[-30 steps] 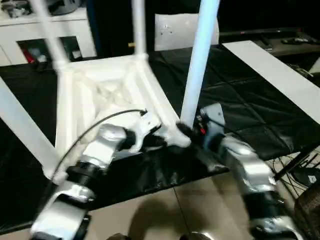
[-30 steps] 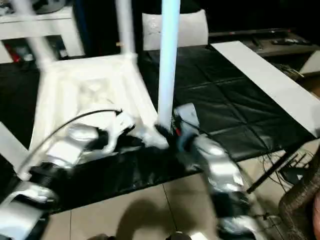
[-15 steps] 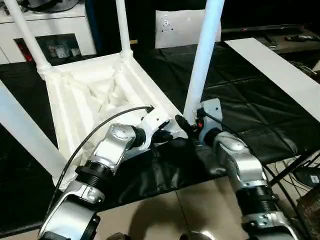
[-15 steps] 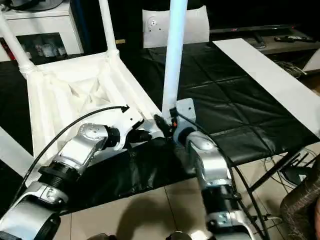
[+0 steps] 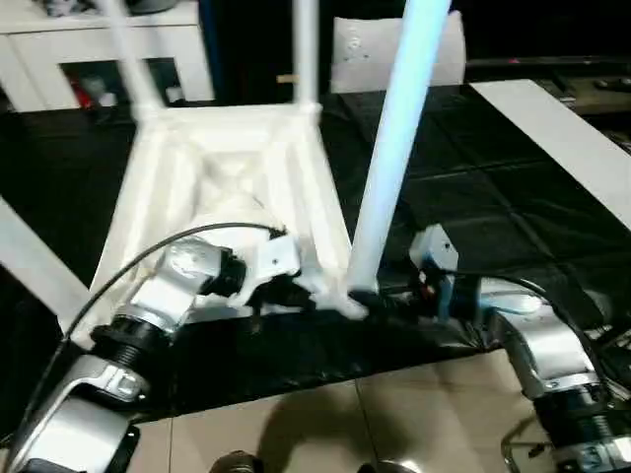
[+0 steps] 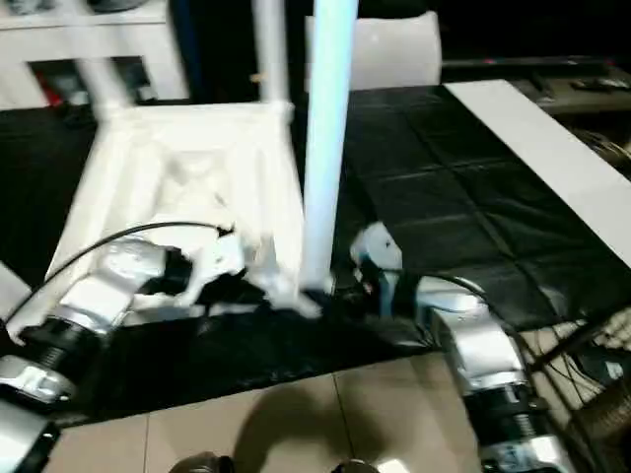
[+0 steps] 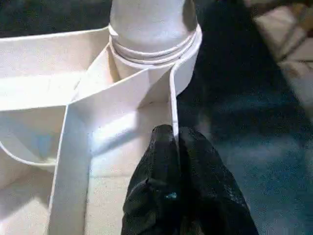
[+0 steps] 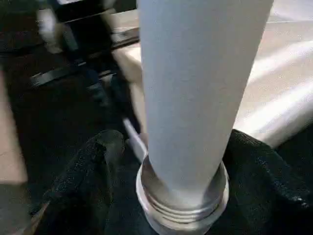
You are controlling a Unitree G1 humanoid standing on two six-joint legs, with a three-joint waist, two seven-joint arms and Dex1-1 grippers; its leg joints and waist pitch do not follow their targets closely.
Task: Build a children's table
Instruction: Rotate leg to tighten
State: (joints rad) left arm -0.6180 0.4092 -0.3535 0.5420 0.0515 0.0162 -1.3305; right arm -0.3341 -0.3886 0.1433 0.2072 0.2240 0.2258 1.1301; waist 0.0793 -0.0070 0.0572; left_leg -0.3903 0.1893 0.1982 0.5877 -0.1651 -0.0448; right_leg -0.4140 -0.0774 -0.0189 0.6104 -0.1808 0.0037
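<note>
Tabletop lies ribs-up on your black mat, left gripper pinched on its rim wall to steady it while right gripper, fingers spread, straddles the near-corner leg, probably seating it.

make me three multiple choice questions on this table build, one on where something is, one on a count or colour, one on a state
1. What is the left gripper closed on?
A. the tabletop's thin edge wall, near a corner socket
B. a loose leg on the floor
C. the black mat

2. What colour is the near leg?
A. red
B. white
C. black

3. How do the right gripper's fingers stand?
A. pressed shut with nothing between them
B. apart, one on each side of the leg's base
C. clamped on a cable

Answers:
1 A, the left wrist view shows black fingers pinching the wall.
2 B, the tube is white in both head views.
3 B, the right wrist view shows a black finger on either side of the leg.
</note>
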